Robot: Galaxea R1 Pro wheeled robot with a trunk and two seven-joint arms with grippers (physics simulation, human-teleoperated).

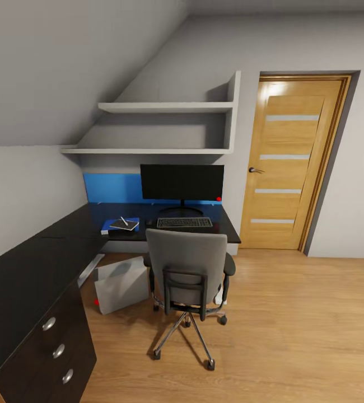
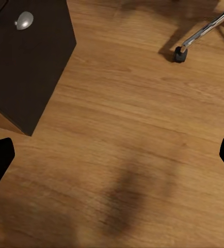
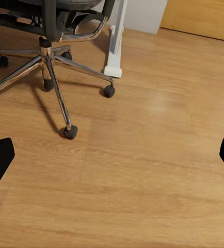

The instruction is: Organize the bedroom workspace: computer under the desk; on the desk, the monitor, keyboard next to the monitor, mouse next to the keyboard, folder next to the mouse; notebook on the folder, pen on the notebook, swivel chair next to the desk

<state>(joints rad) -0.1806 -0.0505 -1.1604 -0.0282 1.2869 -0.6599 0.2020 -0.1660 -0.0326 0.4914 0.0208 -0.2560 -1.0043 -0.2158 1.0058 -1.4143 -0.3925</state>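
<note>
Looks close to done. Monitor [image 1: 182,183] on the desk [image 1: 81,224], keyboard [image 1: 185,223] just in front of it, computer [image 1: 121,285] on the floor under the desk. Folder [image 1: 115,226] sits on the desktop beside the keyboard, notebook [image 1: 124,224] on it, pen [image 1: 125,221] on top. Mouse [image 1: 149,222] is a small dark blob between folder and keyboard, hard to confirm. Swivel chair [image 1: 186,274] parked at the desk.

Left gripper [image 2: 112,155] and right gripper [image 3: 112,155]: both spread wide, carrying nothing, aimed at bare floor. Chair base lies ahead of the right gripper; desk items are well beyond both.
</note>
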